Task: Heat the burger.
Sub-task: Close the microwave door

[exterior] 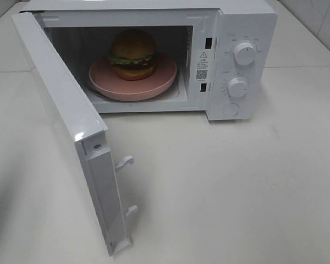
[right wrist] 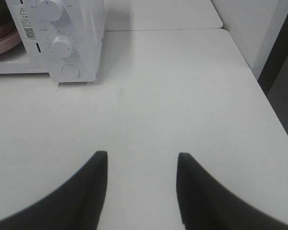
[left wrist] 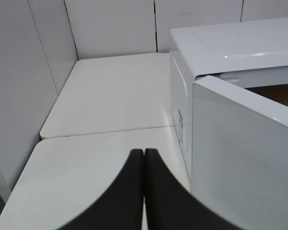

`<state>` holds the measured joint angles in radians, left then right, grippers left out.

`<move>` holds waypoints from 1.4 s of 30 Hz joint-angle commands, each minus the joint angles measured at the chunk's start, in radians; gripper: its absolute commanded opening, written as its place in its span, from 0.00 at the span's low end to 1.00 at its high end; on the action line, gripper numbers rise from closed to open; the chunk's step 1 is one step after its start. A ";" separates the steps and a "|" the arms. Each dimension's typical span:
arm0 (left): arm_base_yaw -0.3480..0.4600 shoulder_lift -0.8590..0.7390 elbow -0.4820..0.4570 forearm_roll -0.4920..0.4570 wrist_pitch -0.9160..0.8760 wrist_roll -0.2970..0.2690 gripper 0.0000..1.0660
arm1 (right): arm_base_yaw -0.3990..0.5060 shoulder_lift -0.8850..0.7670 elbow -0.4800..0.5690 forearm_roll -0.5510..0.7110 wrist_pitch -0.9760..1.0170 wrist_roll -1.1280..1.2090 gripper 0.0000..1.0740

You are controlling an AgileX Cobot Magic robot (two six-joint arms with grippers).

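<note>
A broad white tabletop (exterior: 236, 181) made of joined panels fills the scene, with pale wall panels behind it in the left wrist view. On its far part stands a white box-shaped microwave oven (exterior: 247, 22), its cavity facing the high camera. The oven's white hinged door (exterior: 55, 93) is swung wide open toward the left of the high view, its inner edge turned to the camera.

Inside the cavity lies a round pink plate (exterior: 165, 77), and on that plate sits the burger (exterior: 133, 52), with a glossy golden-brown bun, frilly green lettuce and a dark patty, upright and near the plate's middle.

Neither arm shows in the high view. The left gripper (left wrist: 143, 158) has its two dark fingers pressed flat together with nothing between them, just beside the door's outer face. The right gripper (right wrist: 141, 158) holds its dark fingers apart over bare tabletop, gripping nothing, well apart from the oven's front.

Two round white dials (exterior: 244, 53) sit one above the other on the control panel, a round white button (exterior: 231, 109) below them. Two small white latch hooks (exterior: 125, 162) jut from the door's edge.
</note>
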<state>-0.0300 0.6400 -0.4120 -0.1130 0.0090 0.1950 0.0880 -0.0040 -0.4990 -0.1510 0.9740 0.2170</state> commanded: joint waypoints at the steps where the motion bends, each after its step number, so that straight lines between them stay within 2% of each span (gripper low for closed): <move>1: -0.002 0.054 0.054 -0.005 -0.172 -0.005 0.00 | -0.009 -0.028 0.002 -0.003 -0.008 0.005 0.42; 2: -0.002 0.087 0.083 -0.005 -0.241 -0.005 0.00 | -0.009 -0.028 0.002 -0.003 -0.008 0.005 0.42; 9: -0.002 0.203 0.133 0.035 -0.376 -0.020 0.00 | -0.009 -0.028 0.002 -0.003 -0.008 0.005 0.42; 10: -0.002 0.239 0.149 0.068 -0.438 -0.053 0.00 | -0.009 -0.028 0.002 -0.003 -0.008 0.005 0.42; 12: -0.002 0.260 0.157 0.089 -0.467 -0.074 0.00 | -0.009 -0.028 0.002 -0.003 -0.008 0.005 0.42; 13: -0.002 0.302 0.167 0.138 -0.513 -0.118 0.00 | -0.009 -0.028 0.002 -0.003 -0.008 0.005 0.42; 14: -0.002 0.302 0.167 0.138 -0.513 -0.118 0.00 | -0.009 -0.028 0.002 -0.003 -0.008 0.005 0.42; 15: -0.002 0.325 0.168 0.170 -0.527 -0.142 0.00 | -0.009 -0.028 0.002 -0.003 -0.008 0.005 0.42; 16: -0.002 0.364 0.168 0.247 -0.553 -0.178 0.00 | -0.009 -0.028 0.002 -0.003 -0.008 0.005 0.42; 17: -0.002 0.364 0.168 0.247 -0.553 -0.178 0.00 | -0.009 -0.028 0.002 -0.003 -0.008 0.005 0.42; 18: -0.002 0.403 0.168 0.315 -0.580 -0.209 0.00 | -0.009 -0.028 0.002 -0.003 -0.008 0.005 0.42; 19: -0.002 0.403 0.168 0.315 -0.580 -0.209 0.00 | -0.009 -0.028 0.002 -0.003 -0.008 0.005 0.42; 21: -0.002 0.471 0.168 0.394 -0.639 -0.244 0.00 | -0.009 -0.028 0.002 -0.003 -0.008 0.005 0.42; 24: -0.002 0.538 0.168 0.450 -0.717 -0.276 0.00 | -0.009 -0.028 0.002 -0.003 -0.008 0.005 0.42; 31: -0.002 0.692 0.167 0.537 -0.908 -0.298 0.00 | -0.009 -0.028 0.002 -0.003 -0.008 0.005 0.42; 38: -0.002 0.784 0.164 0.544 -0.977 -0.322 0.00 | -0.009 -0.028 0.002 -0.003 -0.008 0.005 0.42; 42: -0.002 0.835 0.132 0.581 -0.989 -0.337 0.00 | -0.009 -0.028 0.002 -0.003 -0.008 0.005 0.42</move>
<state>-0.0300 1.4580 -0.2560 0.4420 -0.9540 -0.1210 0.0880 -0.0040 -0.4990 -0.1510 0.9740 0.2170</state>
